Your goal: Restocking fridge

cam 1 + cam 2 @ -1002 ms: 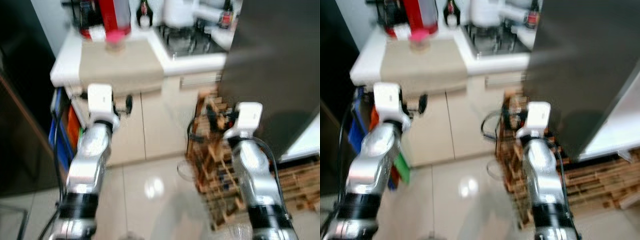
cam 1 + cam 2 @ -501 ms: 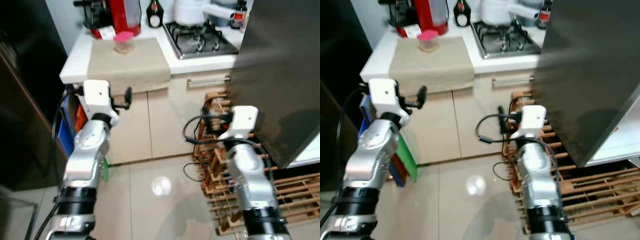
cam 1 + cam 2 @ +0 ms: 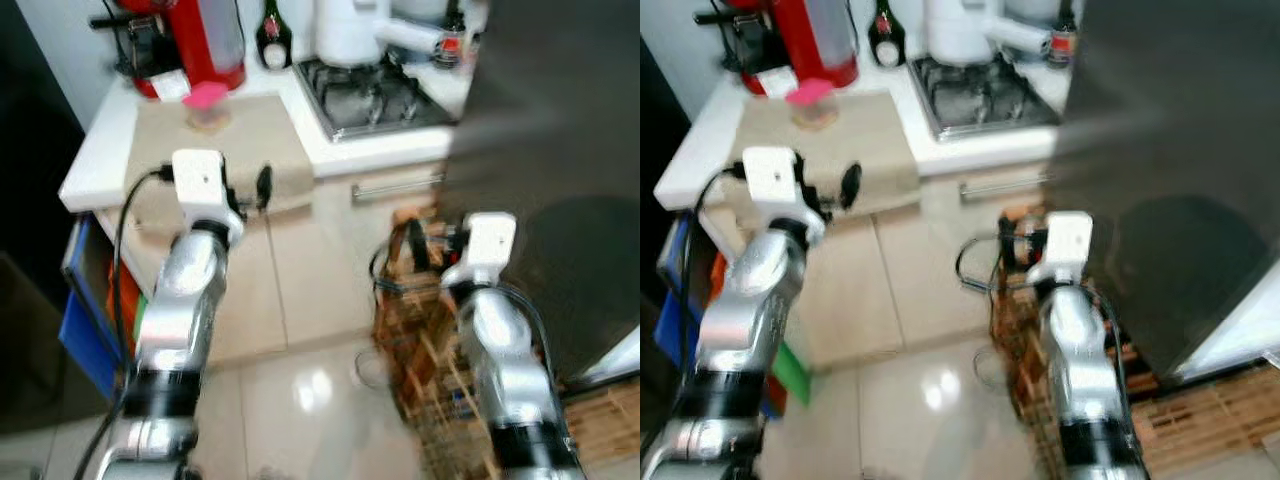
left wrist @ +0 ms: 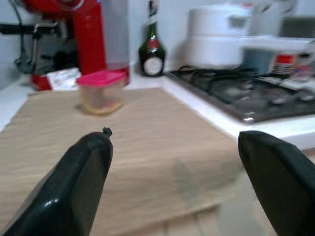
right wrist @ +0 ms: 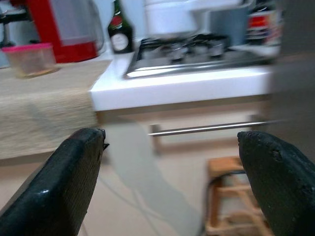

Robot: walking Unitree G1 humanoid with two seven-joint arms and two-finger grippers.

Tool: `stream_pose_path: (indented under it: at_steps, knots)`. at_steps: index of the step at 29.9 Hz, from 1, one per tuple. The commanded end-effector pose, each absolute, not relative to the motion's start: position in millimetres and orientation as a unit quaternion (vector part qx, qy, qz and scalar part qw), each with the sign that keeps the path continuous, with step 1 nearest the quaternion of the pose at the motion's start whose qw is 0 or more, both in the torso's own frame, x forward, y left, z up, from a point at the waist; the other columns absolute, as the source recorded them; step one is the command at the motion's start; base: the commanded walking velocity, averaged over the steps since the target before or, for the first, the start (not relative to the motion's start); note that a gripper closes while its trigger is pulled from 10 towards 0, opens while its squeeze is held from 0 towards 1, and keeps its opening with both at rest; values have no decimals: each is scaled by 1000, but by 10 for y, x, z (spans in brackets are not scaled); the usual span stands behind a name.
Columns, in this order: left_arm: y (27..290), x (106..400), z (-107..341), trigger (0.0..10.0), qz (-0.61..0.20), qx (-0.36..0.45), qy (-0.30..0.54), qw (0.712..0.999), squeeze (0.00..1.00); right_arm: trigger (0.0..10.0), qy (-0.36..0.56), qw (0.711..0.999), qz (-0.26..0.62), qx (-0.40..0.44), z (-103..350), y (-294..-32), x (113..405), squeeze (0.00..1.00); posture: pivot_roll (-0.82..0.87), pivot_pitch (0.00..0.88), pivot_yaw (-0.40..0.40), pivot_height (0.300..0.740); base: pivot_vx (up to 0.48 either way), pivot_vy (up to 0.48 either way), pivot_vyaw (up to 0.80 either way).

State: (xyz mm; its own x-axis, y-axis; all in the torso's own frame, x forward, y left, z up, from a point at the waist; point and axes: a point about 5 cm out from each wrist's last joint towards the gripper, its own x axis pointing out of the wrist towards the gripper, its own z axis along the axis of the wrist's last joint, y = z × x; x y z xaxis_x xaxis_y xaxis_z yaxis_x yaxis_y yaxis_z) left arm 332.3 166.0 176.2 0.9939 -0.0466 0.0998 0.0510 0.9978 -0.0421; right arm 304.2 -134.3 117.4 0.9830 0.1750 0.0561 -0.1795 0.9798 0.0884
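A small clear tub with a pink lid (image 4: 101, 92) is sitting on a tan mat (image 4: 118, 162) that is lying on the white counter (image 3: 95, 160). The tub is near the back edge of the mat, close to the back of the counter. Something pale is lying inside it, but it is too blurry to tell what. The front of the mat is hanging a little over the counter's front edge.

Just behind the tub a red coffee machine (image 4: 78, 34) is standing by the wall, with a small white packet (image 4: 61, 77) lying at its foot. A dark bottle (image 4: 151, 46) is standing beside the machine. To the right of the mat a gas hob (image 3: 370, 95) is sitting in the counter, and a big white pot (image 4: 224, 42) is resting on it.

The left gripper (image 4: 179, 177) is hovering at the front edge of the counter, pointing over the mat at the tub. Its two black fingers (image 4: 81, 182) are spread wide apart and holding nothing.

The right gripper (image 5: 172, 182) is hanging lower, in front of the cupboard doors under the hob, by a long metal handle (image 5: 211, 129). Its fingers (image 5: 64, 182) are wide apart too, with nothing between them.

A dark grey fridge (image 3: 560, 170) is standing on the right. A wooden rack (image 3: 425, 340) is sitting on the shiny floor (image 3: 300, 410) beside it.
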Motion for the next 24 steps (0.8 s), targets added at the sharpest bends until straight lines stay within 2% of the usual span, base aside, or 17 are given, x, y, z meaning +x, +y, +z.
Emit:
stream_pose_path:
  at_steps: [1, 10, 16, 17, 24]
  knots:
    - [1597, 3337, 1799, 10000, -32, -26, -57, 997, 0, 10000, -31, 996, 78, 41, 1215, -1412, 3063, 8, -66, 0, 64, 740, 416, 240, 0]
    - [1613, 3336, 1795, 10000, -28, -25, -58, 998, 0, 10000, -36, 994, 98, 39, 1238, -1339, 3061, 8, -60, 0, 57, 740, 414, 135, 0]
    - [1622, 3323, 1791, 10000, -26, -23, -57, 998, 0, 10000, -40, 993, 111, 25, 1260, -1306, 3060, 63, -52, 0, 56, 740, 416, 241, 581]
    - [1625, 3321, 1790, 10000, -26, -22, -56, 998, 0, 10000, -41, 993, 111, 27, 1263, -1299, 3064, 102, -51, 0, 56, 740, 420, 0, 519]
    - [1618, 3319, 1805, 10000, -34, -21, -57, 998, 0, 10000, -42, 994, 102, 18, 1263, -1303, 3069, 71, -48, 0, 56, 740, 434, 70, 150]
